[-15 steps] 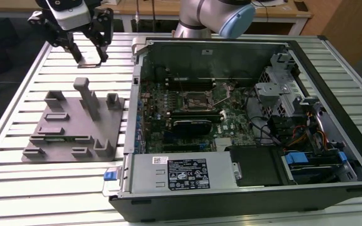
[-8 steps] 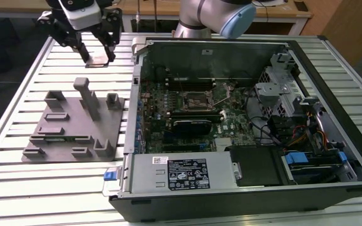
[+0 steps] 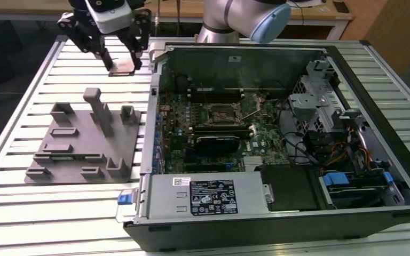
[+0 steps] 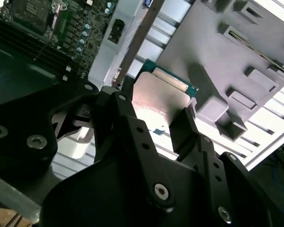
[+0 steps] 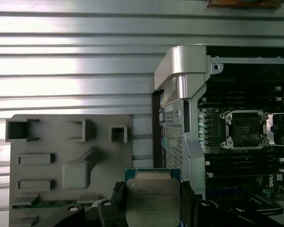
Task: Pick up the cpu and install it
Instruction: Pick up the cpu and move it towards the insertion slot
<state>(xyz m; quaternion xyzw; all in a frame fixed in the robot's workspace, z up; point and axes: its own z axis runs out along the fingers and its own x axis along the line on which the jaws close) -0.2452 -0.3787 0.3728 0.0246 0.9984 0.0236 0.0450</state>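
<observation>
The cpu (image 3: 124,65) is a small square chip with a pale silvery top and a green edge, held off the table. My gripper (image 3: 122,63) is shut on it, one black finger on each side. It hangs over the slatted table, above the far end of the grey fixture plate (image 3: 84,144) and on the exterior view's left of the open computer case (image 3: 376,160). Both wrist views show the cpu (image 4: 163,97) (image 5: 151,203) between the fingers (image 4: 191,127) (image 5: 117,195). The open, empty socket (image 3: 223,113) (image 5: 246,128) sits in the middle of the motherboard, apart from the chip.
The case's metal side wall (image 3: 151,96) (image 5: 182,90) stands between the gripper and the motherboard. A grey labelled power-supply box (image 3: 205,194) fills the case's near end, with drive bays and cables (image 3: 333,149) on the exterior view's right. The fixture plate carries upright posts (image 3: 98,109).
</observation>
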